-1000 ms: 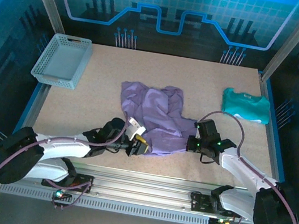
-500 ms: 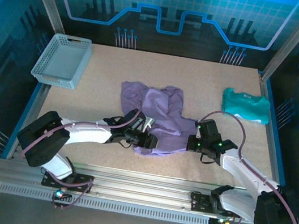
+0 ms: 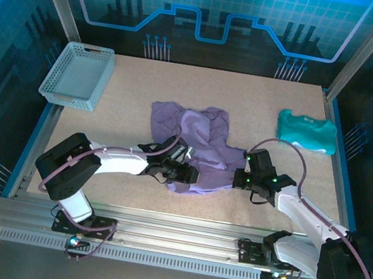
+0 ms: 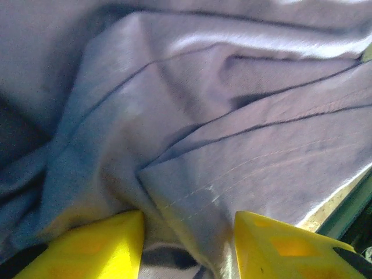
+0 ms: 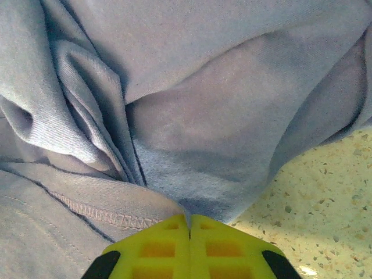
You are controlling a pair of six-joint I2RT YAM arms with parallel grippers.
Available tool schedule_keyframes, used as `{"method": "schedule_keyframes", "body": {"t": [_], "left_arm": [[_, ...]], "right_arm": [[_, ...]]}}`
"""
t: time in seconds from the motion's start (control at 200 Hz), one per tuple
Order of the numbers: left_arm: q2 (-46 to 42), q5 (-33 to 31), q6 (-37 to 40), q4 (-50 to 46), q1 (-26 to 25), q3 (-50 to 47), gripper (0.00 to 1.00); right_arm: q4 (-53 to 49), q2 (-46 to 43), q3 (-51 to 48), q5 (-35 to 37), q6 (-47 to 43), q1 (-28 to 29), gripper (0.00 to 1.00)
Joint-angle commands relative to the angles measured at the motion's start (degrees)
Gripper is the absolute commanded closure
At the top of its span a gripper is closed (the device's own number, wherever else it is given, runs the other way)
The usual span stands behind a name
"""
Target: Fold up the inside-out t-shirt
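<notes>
Your right gripper [image 5: 189, 224] has its 2 yellow fingers pressed together, and they pinch an edge of the inside-out t-shirt [image 5: 203, 133]. The cloth spreads ahead of this gripper and to its left, and the speckled table [image 5: 325, 192] shows at its right. Your left gripper [image 4: 189, 232] stands about half open. A fold of the t-shirt lies between its 2 fingers and ahead of them.

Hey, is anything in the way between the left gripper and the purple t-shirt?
Nothing visible. The left gripper sits open astride a fold of the purple t-shirt; the right gripper is shut on its edge.
</notes>
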Motion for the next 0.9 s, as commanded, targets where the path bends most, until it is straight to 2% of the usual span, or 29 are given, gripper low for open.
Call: {"method": "schedule_keyframes", "body": {"t": [0.0, 0.31, 0.61, 0.74, 0.895], "left_arm": [[0.8, 1.8, -0.5, 1.1, -0.3, 2.2, 0.58], [2.5, 3.2, 0.4, 1.9, -0.3, 3.1, 0.65], [2.8, 2.0, 2.9, 1.4, -0.3, 4.3, 0.88], [-2.0, 0.8, 6.6, 0.9, 0.3, 3.9, 1.00], [-13.9, -2.0, 11.4, 0.2, 2.7, 1.6, 1.00]], "right_arm": [[0.0, -0.6, -0.5, -0.5, -0.5, -0.6, 0.99], [0.1, -0.5, -0.5, -0.3, -0.8, -0.7, 0.99], [-0.2, -0.7, 0.0, -0.3, -0.8, -0.7, 0.99], [-1.8, -3.3, 2.2, -1.1, -1.3, -0.6, 0.98], [1.1, -7.2, 5.1, -6.1, 2.5, 0.2, 0.94]]}}
